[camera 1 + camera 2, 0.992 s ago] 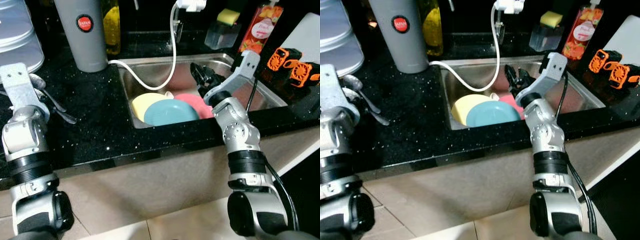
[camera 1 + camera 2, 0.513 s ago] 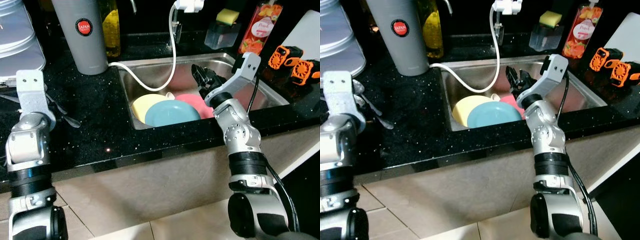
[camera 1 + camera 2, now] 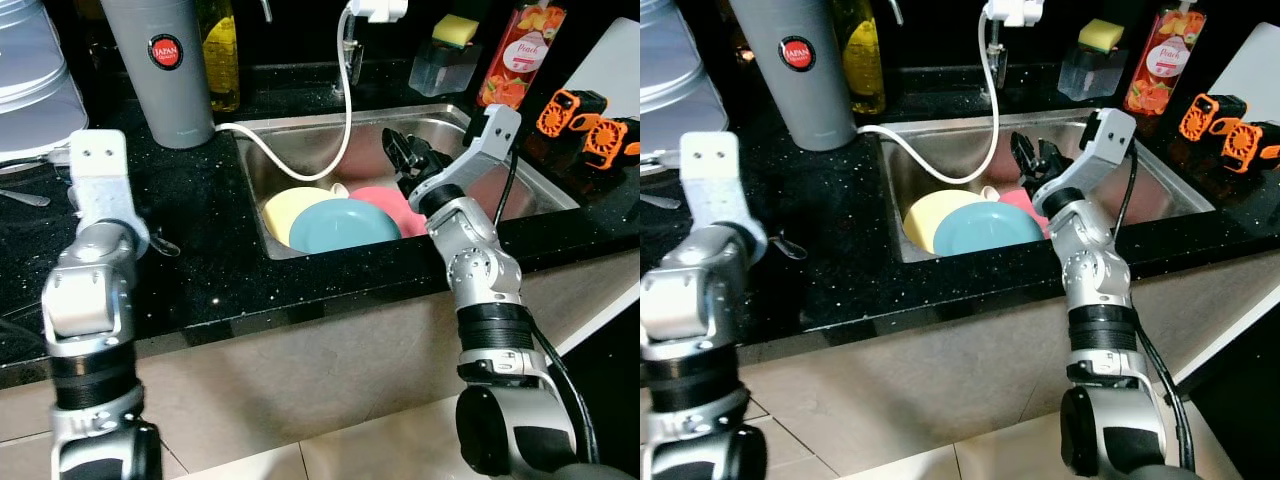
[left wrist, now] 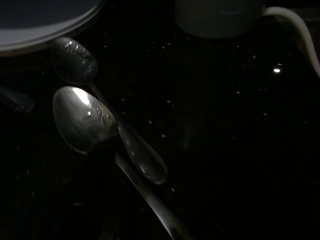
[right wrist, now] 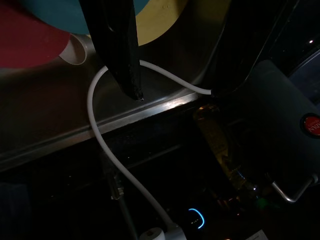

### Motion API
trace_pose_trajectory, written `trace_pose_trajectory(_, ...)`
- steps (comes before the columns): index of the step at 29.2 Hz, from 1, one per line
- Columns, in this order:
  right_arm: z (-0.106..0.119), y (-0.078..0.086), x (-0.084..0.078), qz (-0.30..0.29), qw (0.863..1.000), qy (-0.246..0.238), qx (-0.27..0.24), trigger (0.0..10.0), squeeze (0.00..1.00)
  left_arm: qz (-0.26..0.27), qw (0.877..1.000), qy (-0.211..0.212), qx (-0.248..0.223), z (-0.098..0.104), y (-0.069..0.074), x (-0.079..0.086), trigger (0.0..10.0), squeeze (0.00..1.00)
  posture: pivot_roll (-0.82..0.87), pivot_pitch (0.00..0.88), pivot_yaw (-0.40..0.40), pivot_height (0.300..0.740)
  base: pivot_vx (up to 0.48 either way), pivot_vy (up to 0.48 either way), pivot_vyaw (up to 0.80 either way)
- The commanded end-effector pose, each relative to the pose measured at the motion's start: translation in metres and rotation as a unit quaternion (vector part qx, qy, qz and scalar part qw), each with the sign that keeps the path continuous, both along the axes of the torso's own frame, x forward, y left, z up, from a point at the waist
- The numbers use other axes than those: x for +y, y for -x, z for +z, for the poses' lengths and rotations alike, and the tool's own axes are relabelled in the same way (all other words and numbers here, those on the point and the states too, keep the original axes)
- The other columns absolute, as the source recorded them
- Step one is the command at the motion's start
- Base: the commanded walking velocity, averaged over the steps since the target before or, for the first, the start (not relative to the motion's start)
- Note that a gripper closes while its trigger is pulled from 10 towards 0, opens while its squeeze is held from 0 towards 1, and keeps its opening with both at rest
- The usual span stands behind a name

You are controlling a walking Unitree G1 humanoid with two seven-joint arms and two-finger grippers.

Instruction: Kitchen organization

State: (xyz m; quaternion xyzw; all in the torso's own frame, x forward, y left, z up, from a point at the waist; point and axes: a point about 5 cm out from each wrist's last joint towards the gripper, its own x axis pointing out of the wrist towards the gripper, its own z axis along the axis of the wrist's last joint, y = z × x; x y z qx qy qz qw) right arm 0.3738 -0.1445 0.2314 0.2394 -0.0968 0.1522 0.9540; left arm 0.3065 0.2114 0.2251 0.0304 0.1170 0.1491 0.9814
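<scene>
- Plates, yellow [image 3: 290, 208], blue [image 3: 342, 225] and pink [image 3: 388, 203], lie overlapped in the sink [image 3: 300, 145].
- Right gripper [image 3: 402, 158] hangs above them, fingers together, empty.
- Left gripper's finger state: cannot tell; spoons [image 4: 85, 119] lie on the counter [image 3: 200, 260].

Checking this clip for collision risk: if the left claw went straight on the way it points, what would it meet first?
Most likely the spoons lying on the black counter: the left wrist view looks forward and down at two crossed spoon bowls. Depth is unclear in that dark picture, so how near they lie cannot be told.

Pink plate [image 3: 385, 203] half hidden under blue plate [image 3: 340, 224] — spoon handle [image 4: 160, 215] cut off
</scene>
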Motion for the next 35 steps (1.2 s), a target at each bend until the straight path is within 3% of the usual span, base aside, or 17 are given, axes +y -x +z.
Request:
trace_pose_trajectory(1,0.002,0.0,0.0,0.0,1.0,0.004,-0.004,10.0,0.0,0.014,1.0,0.003,-0.01,0.004,0.002,-0.004,10.0,1.0,0.21,0.0,-0.066,0.74,0.0,0.0,0.0)
trace_pose_trajectory(4,0.001,0.0,-0.001,-0.001,1.0,0.004,-0.003,10.0,0.0,0.022,1.0,0.019,0.008,-0.006,0.006,-0.01,10.0,1.0,0.21,0.002,-0.068,0.74,0.0,0.0,0.0)
trace_pose_trajectory(10,0.001,0.0,0.0,0.0,1.0,0.004,-0.002,10.0,0.0,0.04,0.998,0.04,0.028,-0.017,0.005,-0.007,10.0,1.0,0.21,0.005,-0.069,0.74,0.0,0.0,0.0)
trace_pose_trajectory(11,0.002,0.0,0.0,0.0,1.0,0.005,-0.002,10.0,0.0,0.046,0.997,0.049,0.032,-0.018,0.004,-0.006,10.0,0.89,0.21,0.005,-0.069,0.74,0.0,0.0,0.0)
trace_pose_trajectory(12,0.002,0.0,0.0,0.0,1.0,0.005,-0.002,10.0,0.0,0.049,0.997,0.056,0.036,-0.019,0.004,-0.006,10.0,0.0,0.21,0.008,-0.068,0.74,0.0,0.0,0.0)
trace_pose_trajectory(16,0.002,0.0,0.0,0.001,1.0,0.005,-0.002,10.0,0.0,0.071,0.994,0.068,0.056,-0.026,0.005,-0.002,10.0,0.0,0.21,0.011,-0.064,0.74,0.0,0.0,0.0)
trace_pose_trajectory(19,0.0,0.001,-0.001,-0.001,1.0,0.004,-0.001,10.0,0.0,0.1,0.988,0.079,0.09,-0.042,0.011,0.012,10.0,0.0,0.21,0.013,-0.061,0.74,0.0,0.0,0.0)
trace_pose_trajectory(21,0.0,0.002,-0.002,-0.002,1.0,0.004,0.0,10.0,0.0,0.111,0.985,0.081,0.108,-0.05,0.015,0.02,4.6,0.0,0.21,0.013,-0.061,0.74,0.0,0.0,0.0)
trace_pose_trajectory(23,0.0,0.002,-0.002,-0.003,1.0,0.004,0.0,10.0,0.0,0.116,0.982,0.084,0.121,-0.057,0.019,0.025,0.0,0.0,0.21,0.013,-0.061,0.74,0.0,0.0,0.0)
trace_pose_trajectory(35,0.0,0.002,-0.003,-0.005,1.0,0.003,0.0,10.0,0.0,0.138,0.978,0.066,0.144,-0.067,0.033,0.045,0.0,0.0,0.21,0.019,-0.054,0.74,0.0,0.0,0.0)
